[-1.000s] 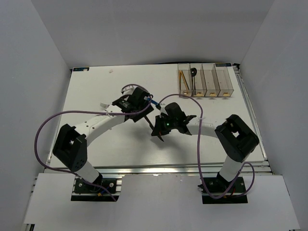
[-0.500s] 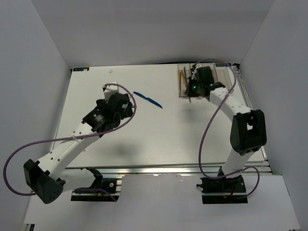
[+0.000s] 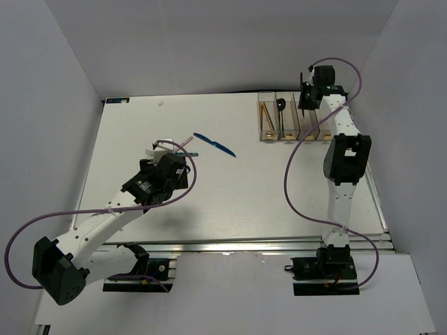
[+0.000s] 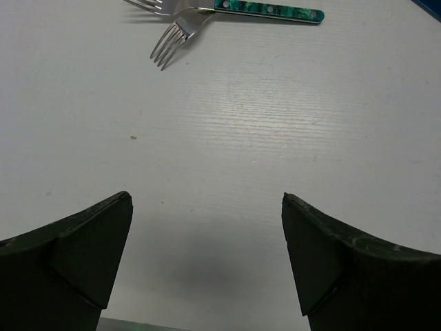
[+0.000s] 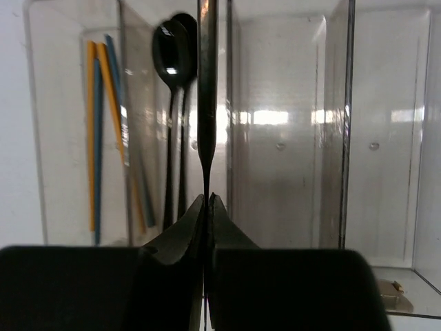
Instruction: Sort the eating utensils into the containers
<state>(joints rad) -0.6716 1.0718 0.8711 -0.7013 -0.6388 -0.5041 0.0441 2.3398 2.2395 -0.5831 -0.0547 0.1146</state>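
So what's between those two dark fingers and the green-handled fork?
Just bare white table, save a tiny speck, between the left fingers and the silver-tined, green-handled fork, in the left wrist view.

Four clear bins (image 3: 311,115) stood joined in one row. The first held four chopsticks (image 5: 93,138), two orange and two bluish. The second held two black spoons (image 5: 171,55). Two forks lay on the table (image 3: 279,188): one green-handled fork (image 4: 269,10) and one second fork (image 4: 142,3) with a pink handle. One blue knife (image 3: 214,144) lay there too. One slim dark utensil (image 5: 207,103), seen edge-on and of unclear kind, sat clamped in the right pincer (image 5: 207,201). There were two arms, the left arm (image 3: 105,220) and the right arm (image 3: 343,164).
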